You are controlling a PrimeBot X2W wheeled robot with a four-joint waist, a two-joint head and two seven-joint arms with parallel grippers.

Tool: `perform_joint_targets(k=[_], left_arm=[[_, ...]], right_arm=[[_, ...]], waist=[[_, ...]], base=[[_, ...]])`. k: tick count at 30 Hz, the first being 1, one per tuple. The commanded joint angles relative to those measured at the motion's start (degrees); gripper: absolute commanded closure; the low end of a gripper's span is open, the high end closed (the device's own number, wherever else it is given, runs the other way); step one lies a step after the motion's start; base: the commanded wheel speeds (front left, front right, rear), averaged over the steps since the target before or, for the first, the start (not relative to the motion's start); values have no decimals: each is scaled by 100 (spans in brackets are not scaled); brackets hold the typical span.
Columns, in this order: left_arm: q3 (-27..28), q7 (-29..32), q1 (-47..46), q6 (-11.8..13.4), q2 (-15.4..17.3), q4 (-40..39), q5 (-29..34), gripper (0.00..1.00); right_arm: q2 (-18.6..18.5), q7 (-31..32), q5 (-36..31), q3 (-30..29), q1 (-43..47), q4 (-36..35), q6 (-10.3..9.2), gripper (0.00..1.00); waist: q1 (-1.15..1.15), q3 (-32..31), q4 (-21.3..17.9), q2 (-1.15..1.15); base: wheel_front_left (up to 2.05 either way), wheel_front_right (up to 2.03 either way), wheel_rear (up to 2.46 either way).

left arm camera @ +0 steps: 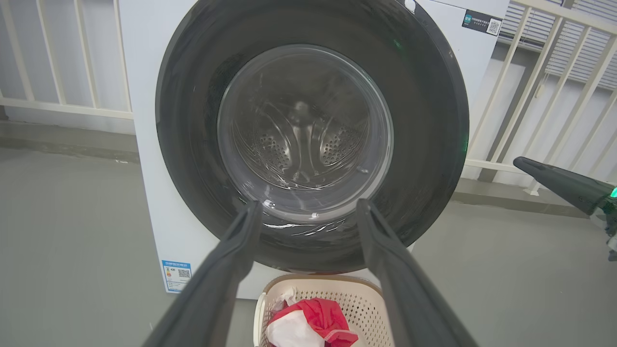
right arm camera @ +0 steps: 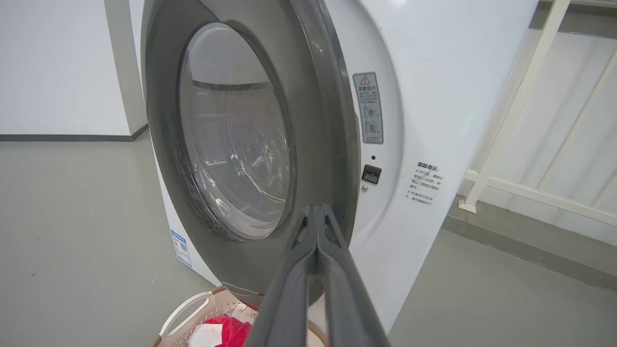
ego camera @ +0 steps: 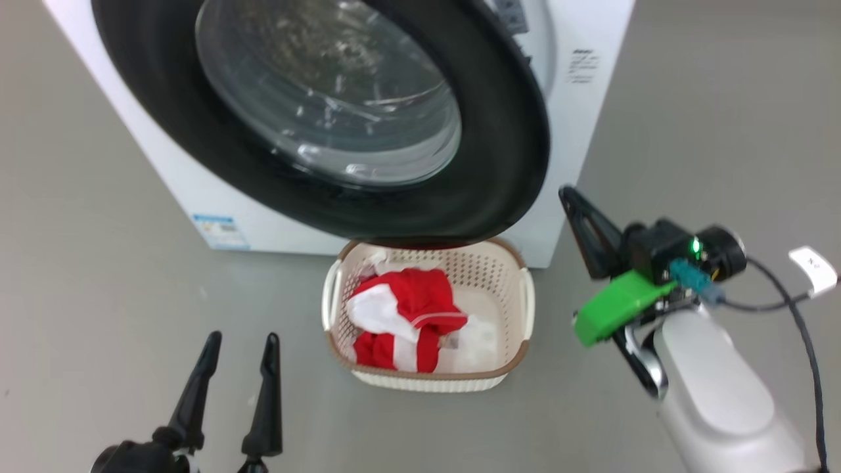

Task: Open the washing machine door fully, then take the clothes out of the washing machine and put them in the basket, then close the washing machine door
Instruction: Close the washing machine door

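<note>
Clothes out; only the door left to shut.
The washing machine [ego camera: 184, 197] drum looked empty, its door [ego camera: 499, 164] ajar; the basket [ego camera: 489, 263] before it held the clothes [ego camera: 420, 295]; right gripper [right arm camera: 316, 214] pinched closed, empty, at the door's edge; left gripper [ego camera: 242, 341] spread, empty.

1. Top of the washing machine [ego camera: 591, 131] & the washing machine door [ego camera: 499, 131]: cut off by head view's top edge.
2. The basket [ego camera: 489, 269]: back rim hid under door.
3. Blue label [ego camera: 221, 231]: words too small to read.
4. My left gripper [ego camera: 242, 336]: base cut off at bottom.
5. The clothes [ego camera: 407, 309]: bunched up, can't count pcs.
</note>
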Motion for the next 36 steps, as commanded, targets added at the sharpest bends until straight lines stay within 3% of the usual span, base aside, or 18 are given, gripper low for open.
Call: perform_joint_targets(k=[1,13,23,36], left_arm=[[123,-51,-249,-23,15,-113,37,0],[-157,-51,-602,-26,5,-22,-10,0],[-386,-51,-838,-3,5,24,-70,0],[-675,-51,-1152,10,4,27,-268,0]], right_arm=[[34,-33,-21,113,-323,-14,20,100],[14,-35,-119,-150,-1196,442,20,100],[-204,-35,-121,-534,-1722,502,20,100],[-625,-36,-313,-545,-2636,742,20,100]], waist=[[0,278,283,0],[0,815,758,0],[0,1167,961,0],[0,1597,1148,0]], base=[[0,0,0],[0,0,0],[0,0,0],[0,0,0]])
